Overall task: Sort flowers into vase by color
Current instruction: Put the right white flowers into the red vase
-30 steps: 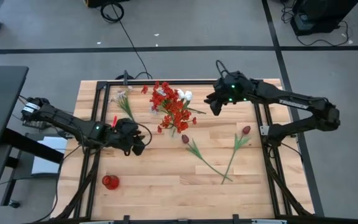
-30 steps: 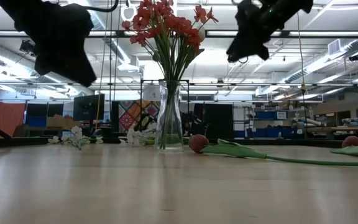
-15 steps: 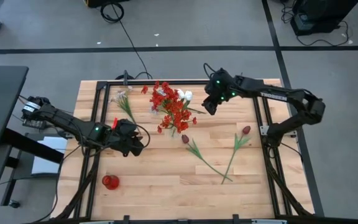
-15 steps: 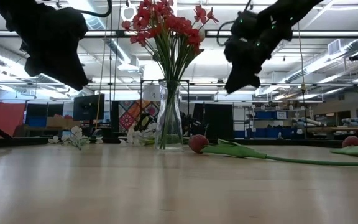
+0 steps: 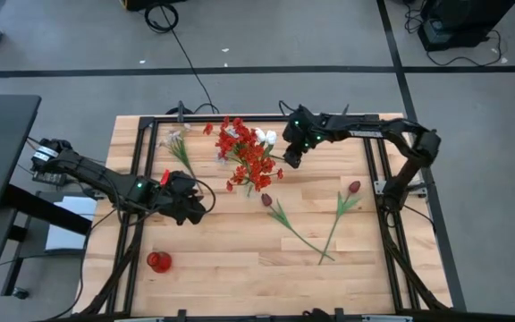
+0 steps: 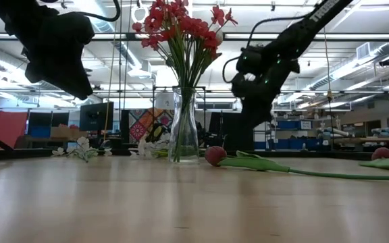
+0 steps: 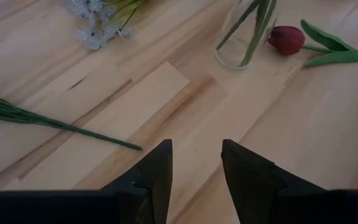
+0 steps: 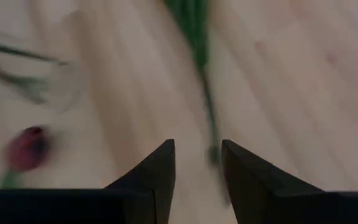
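Note:
A clear glass vase (image 6: 183,128) stands near the table's far middle and holds bright red flowers (image 5: 249,154). White tulips (image 5: 267,138) lie just beyond it. A pale spray (image 5: 178,146) lies to the vase's left. Two dark red tulip buds (image 5: 266,199) (image 5: 354,187) lie on the boards on long green stems. My right gripper (image 5: 291,157) hangs open above the table, right of the vase, over a green stem (image 8: 205,93). My left gripper (image 5: 192,200) hovers open, left of and nearer than the vase, and touches nothing.
A small red object (image 5: 158,261) sits near the table's near-left corner. Black frame rails (image 5: 146,156) run along the table's left and right sides. The near middle of the wooden top (image 5: 240,259) is bare boards.
My right gripper has travelled toward the table's left, closing on the vase and the white tulips, and has come down lower over the boards. Its arm has stretched out along the far edge. The flowers and the vase have stayed where they were.

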Robot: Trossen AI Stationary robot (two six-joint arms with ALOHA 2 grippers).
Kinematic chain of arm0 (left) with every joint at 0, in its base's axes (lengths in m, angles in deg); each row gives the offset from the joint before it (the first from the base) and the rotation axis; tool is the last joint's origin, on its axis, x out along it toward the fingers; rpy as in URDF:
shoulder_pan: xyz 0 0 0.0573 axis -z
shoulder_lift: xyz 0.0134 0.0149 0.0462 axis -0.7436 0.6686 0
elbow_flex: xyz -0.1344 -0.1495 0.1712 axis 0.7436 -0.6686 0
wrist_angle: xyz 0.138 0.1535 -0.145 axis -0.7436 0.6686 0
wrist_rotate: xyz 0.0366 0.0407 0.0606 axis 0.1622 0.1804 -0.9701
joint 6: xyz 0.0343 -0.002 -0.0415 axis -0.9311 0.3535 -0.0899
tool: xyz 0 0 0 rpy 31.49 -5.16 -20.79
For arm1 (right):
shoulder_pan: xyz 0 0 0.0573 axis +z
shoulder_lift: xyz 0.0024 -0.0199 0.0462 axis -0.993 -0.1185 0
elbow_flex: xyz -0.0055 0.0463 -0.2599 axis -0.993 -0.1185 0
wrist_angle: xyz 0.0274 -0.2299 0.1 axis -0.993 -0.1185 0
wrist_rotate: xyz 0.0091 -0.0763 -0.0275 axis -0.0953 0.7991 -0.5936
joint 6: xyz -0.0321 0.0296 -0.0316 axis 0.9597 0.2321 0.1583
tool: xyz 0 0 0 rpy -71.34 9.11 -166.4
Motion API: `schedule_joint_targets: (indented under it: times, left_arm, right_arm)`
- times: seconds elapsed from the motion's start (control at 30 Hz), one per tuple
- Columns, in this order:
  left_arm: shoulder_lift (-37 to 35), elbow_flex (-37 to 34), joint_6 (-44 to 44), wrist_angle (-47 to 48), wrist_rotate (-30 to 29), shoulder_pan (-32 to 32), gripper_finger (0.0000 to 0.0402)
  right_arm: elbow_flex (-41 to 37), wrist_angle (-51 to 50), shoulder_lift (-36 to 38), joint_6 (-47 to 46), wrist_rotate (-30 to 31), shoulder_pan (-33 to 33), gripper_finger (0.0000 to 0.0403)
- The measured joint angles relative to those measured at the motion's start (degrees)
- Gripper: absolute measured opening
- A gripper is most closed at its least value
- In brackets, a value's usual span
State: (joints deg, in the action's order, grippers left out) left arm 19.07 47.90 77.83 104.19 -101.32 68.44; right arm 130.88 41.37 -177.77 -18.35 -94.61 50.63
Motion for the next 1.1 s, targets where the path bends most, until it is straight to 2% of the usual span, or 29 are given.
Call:
schedule_joint_targets:
  times: [0.23,0.37,0.57,0.67,0.83,1.1]
  left_arm:
    - [0.0,0.0,2.6,0.3,0.7,0.0,0.0144]
    - [0.0,0.0,6.9,0.4,1.9,0.0,0.0144]
    - [0.0,0.0,7.3,0.4,1.9,0.0,0.0144]
    - [0.0,0.0,7.5,0.3,1.9,0.0,0.0144]
    - [0.0,0.0,7.7,0.2,1.9,-0.5,0.0144]
    - [0.0,0.0,10.3,-0.2,1.9,-2.9,0.0144]
  right_arm:
    - [0.0,11.5,-7.4,1.8,1.3,0.2,0.0159]
    - [0.0,11.9,-10.0,2.7,1.0,0.2,0.0156]
    - [0.2,11.1,-12.4,4.9,0.7,0.1,0.0142]
    - [0.2,10.8,-12.3,5.2,1.8,0.2,0.0116]
    - [0.2,10.5,-12.1,4.8,1.8,0.1,0.0023]
    - [-0.2,10.7,-10.3,-4.4,0.3,-1.4,0.0009]
